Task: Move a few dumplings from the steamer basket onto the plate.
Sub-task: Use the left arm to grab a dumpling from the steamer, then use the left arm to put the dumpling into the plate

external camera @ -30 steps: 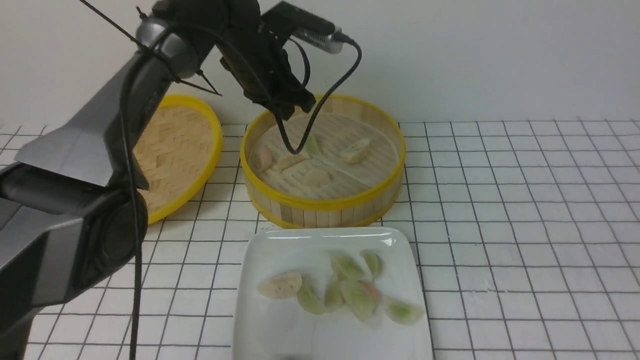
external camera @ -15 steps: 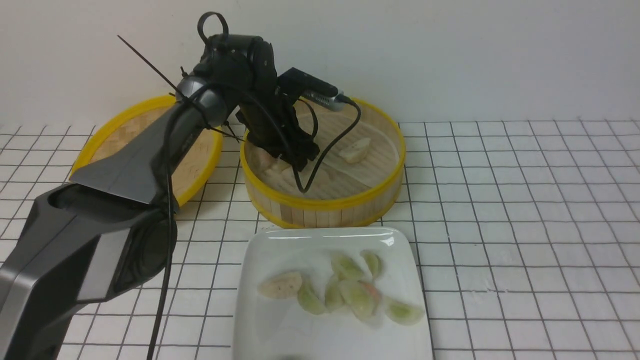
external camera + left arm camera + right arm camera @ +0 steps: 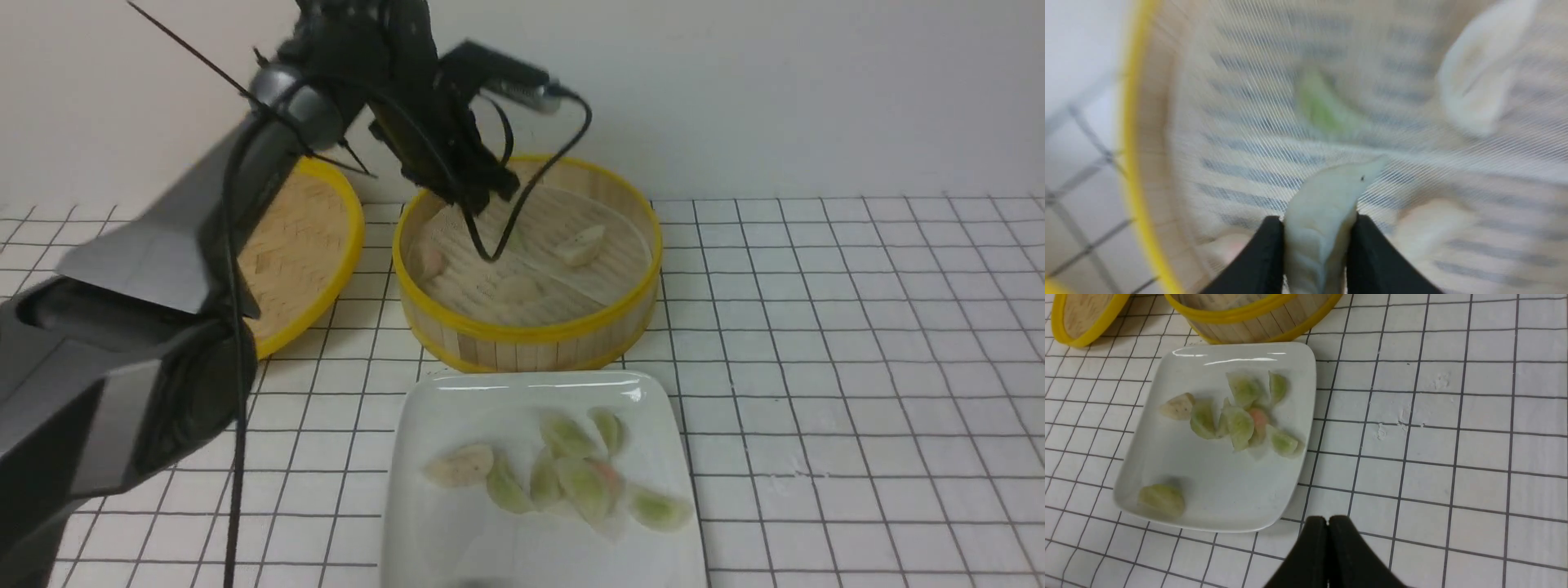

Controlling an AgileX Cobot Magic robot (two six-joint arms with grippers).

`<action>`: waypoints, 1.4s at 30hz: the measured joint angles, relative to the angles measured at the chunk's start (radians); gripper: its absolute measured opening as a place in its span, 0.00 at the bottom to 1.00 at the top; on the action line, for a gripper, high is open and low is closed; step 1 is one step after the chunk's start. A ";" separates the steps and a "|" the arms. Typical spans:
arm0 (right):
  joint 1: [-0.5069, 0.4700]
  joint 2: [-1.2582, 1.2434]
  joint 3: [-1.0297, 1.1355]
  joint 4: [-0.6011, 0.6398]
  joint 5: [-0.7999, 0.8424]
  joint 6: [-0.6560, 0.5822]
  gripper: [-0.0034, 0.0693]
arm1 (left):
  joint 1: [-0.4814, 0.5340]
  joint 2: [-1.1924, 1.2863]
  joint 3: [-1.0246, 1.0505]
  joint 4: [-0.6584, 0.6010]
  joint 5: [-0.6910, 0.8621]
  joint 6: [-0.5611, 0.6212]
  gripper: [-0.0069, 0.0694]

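The steamer basket (image 3: 531,335) stands behind the white plate (image 3: 457,539). My left gripper (image 3: 482,192) hangs over the basket's left part, shut on a pale cream dumpling (image 3: 1323,216) lifted off the liner. More cream dumplings lie in the basket (image 3: 581,243), (image 3: 516,287), with a green one (image 3: 1321,108) and a pinkish one (image 3: 428,261). On the plate lie one cream dumpling (image 3: 459,465), several green ones (image 3: 584,486) and a pinkish one. My right gripper (image 3: 1327,522) is shut and empty over the tiles near the plate's (image 3: 1216,498) edge.
The flat woven lid (image 3: 286,245) with a yellow rim lies left of the basket. A black cable (image 3: 490,245) loops from the left wrist over the basket. A white wall runs behind. White grid tiles (image 3: 857,367) spread to the right.
My left gripper went down into the basket's left part, closed on a cream dumpling, and has risen again with it. The right arm has not moved.
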 joint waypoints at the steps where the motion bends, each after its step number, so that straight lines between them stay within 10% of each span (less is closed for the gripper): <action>1: 0.000 0.000 0.000 0.000 0.000 0.000 0.03 | 0.000 -0.019 0.002 -0.007 0.000 -0.008 0.32; 12: 0.000 0.000 0.000 0.000 0.043 -0.019 0.03 | -0.107 -0.678 0.822 -0.134 0.000 -0.073 0.32; 24: 0.000 0.070 0.000 0.004 0.051 -0.035 0.03 | -0.272 -0.621 1.269 -0.086 -0.102 -0.038 0.33; 35: 0.001 0.367 -0.141 0.130 0.080 -0.192 0.03 | -0.274 -0.545 1.259 -0.014 -0.138 -0.044 0.79; 39: 0.045 0.585 -0.382 0.143 0.099 -0.258 0.03 | -0.274 -0.573 1.203 0.068 -0.078 -0.134 0.59; 42: 0.090 0.748 -0.547 0.130 0.104 -0.270 0.03 | -0.263 -0.659 1.195 0.118 -0.051 -0.192 0.25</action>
